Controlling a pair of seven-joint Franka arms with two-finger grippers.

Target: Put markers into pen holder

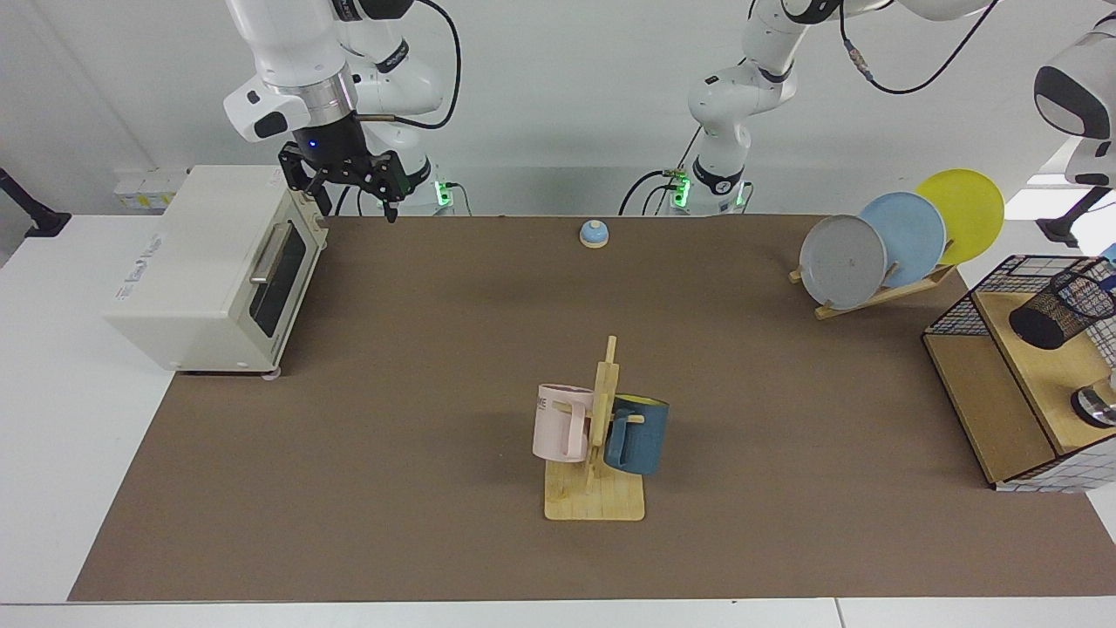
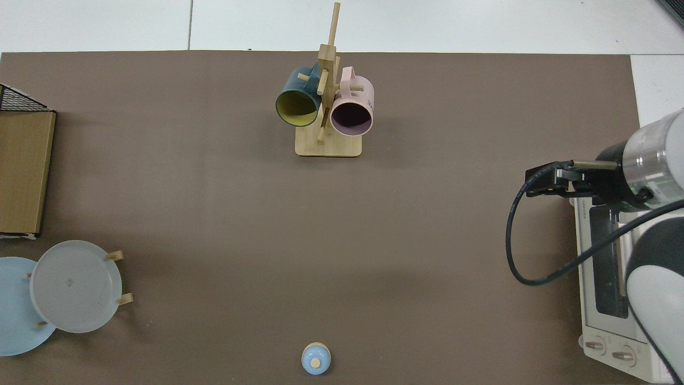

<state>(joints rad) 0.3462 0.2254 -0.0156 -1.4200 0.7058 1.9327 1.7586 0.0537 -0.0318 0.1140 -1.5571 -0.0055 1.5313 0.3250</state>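
**At the table's edge, pen holder well apart from the one gripper in view**

At the far right side of the facing view, the pen holder stands on a wooden shelf in a black wire basket, and its open mouth leans toward the frame's edge. A small blue sliver shows just above its rim, cut off by the frame. Whether this is the marker cannot be told. No fingers are near the holder.

The right gripper hangs at the opposite side of the table, just above the top front corner of the toaster oven. Its fingers point downward, spread apart, with nothing between them. The right arm comes down steeply from above, wrist nearly vertical, with a black cable looping behind it. In the top view the same arm reaches over the oven's door side.

The left arm rises from its base and leaves the top of the facing view. One white link shows again at the upper right, above the basket. Its gripper lies outside both views.

A mug rack with a pink mug and a blue mug stands mid-table. Three plates lean in a wooden stand near the basket.
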